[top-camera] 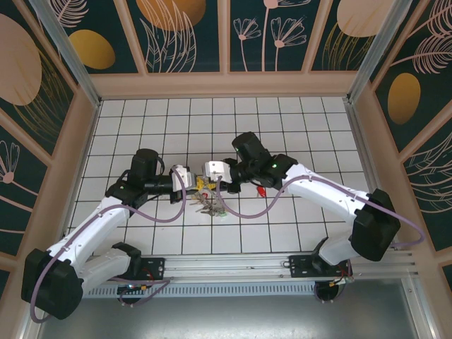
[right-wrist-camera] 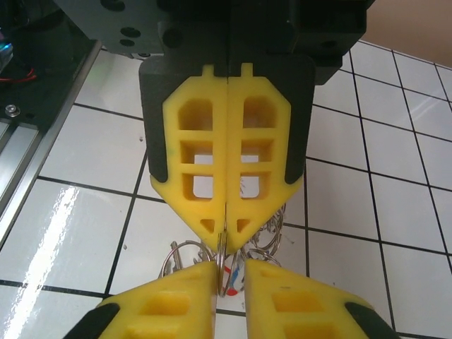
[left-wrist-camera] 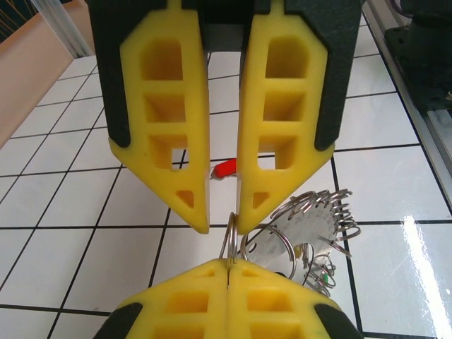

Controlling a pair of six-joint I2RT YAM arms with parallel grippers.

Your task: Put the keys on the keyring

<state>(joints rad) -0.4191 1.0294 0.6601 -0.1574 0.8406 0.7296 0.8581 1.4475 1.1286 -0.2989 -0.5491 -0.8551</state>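
Left wrist view lets us see the left gripper [left-wrist-camera: 227, 263] pressed tight on the keyring [left-wrist-camera: 232, 239], which stands on its edge. Just across from it, the right gripper [left-wrist-camera: 222, 227] has its jaws a little bit apart, and the top of the ring pokes into that gap. We cannot tell if those fingers touch it.

From the top, both grippers meet near the middle of the table [top-camera: 296, 120]. The keys [top-camera: 210, 207] sit in a small bunch just beside them, toward the near edge. A red key [top-camera: 261, 189] lies apart, under the right arm.

We think the ring is light, thin, stiff and slippery, so it could twist away. It is best pinched flat across its wire, with the split end left free. The keys are best held by their plastic heads.
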